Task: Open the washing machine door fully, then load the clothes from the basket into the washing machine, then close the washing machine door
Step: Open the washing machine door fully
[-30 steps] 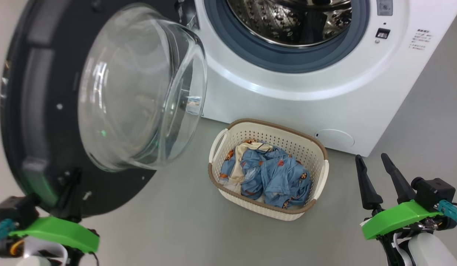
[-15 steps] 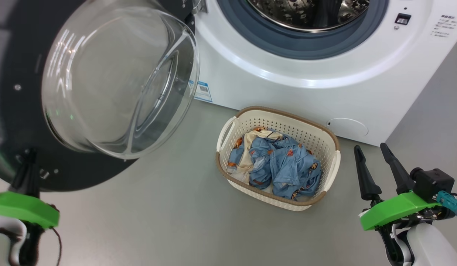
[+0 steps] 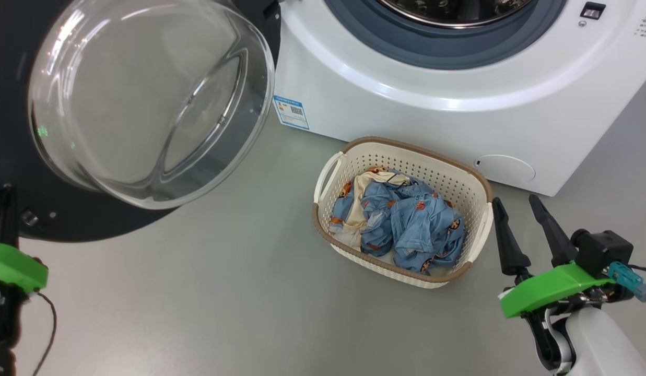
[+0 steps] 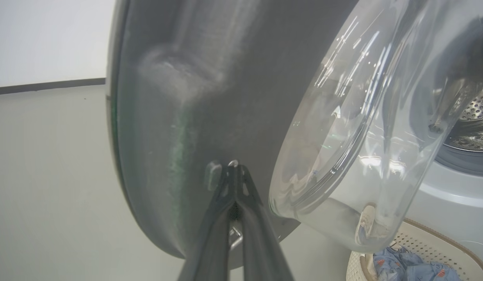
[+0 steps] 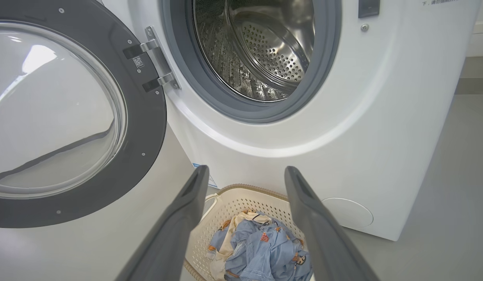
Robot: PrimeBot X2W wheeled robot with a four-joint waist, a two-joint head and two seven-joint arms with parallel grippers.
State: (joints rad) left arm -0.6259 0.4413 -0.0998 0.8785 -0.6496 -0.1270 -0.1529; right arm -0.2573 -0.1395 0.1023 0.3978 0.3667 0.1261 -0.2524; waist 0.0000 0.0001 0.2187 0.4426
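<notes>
One second ago the washing machine door [image 3: 140, 104] hung across part of the front of the washing machine [image 3: 432, 99], its glass bowl covering the blue label [image 3: 291, 112]. Now it stands swung further out to the machine's left on its hinge [image 5: 160, 62], and the label shows clear beside the bowl. My head has moved meanwhile, so the whole picture has slid and less of the drum [image 5: 261, 50] appears at its top edge.

My left gripper [image 4: 233, 167] is clenched with nothing between its fingers. The tips are pressed together against the door's dark inner face at a small metal catch, near the rim farthest from the machine, as before.

The basket [image 3: 414, 150] sits on the floor [image 3: 223, 292] in front of the machine, near its front panel and below the open drum mouth. It has not shifted against the machine. The clothes [image 3: 401, 224] lie heaped inside it, blue with a cream piece toward the door side, unchanged.

My right gripper [image 3: 515, 201] hangs in front of the machine too, just beside the basket handle on the side away from the door. Its fingers are spread wide and hold nothing, as a second ago.
</notes>
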